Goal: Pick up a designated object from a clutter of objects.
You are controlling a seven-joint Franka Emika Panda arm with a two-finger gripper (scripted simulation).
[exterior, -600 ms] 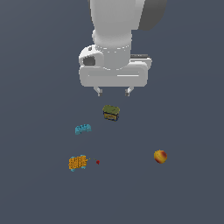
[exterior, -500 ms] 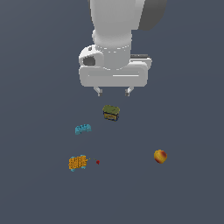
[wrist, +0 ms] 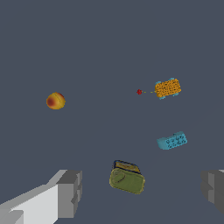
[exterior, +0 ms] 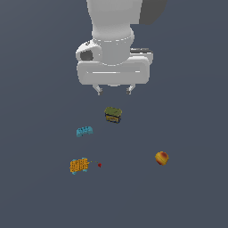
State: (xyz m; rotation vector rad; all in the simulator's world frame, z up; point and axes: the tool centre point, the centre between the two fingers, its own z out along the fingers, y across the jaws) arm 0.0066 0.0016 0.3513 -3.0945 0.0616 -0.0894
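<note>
The designated object, a small cyan studded brick (exterior: 84, 131) (wrist: 172, 141), lies on the dark floor among the clutter of objects. My gripper (exterior: 114, 91) (wrist: 142, 190) hangs open high above the floor, nothing between its fingers. In the exterior view the brick sits below the gripper and toward the exterior view's left. An olive-green box (exterior: 113, 114) (wrist: 127, 178) lies almost directly under the gripper.
An orange studded block (exterior: 79, 165) (wrist: 167, 88) with cyan edges lies nearer the camera, a tiny red bit (exterior: 99, 164) (wrist: 139, 92) beside it. A red-yellow ball (exterior: 161, 158) (wrist: 55, 100) rests apart at the exterior view's right.
</note>
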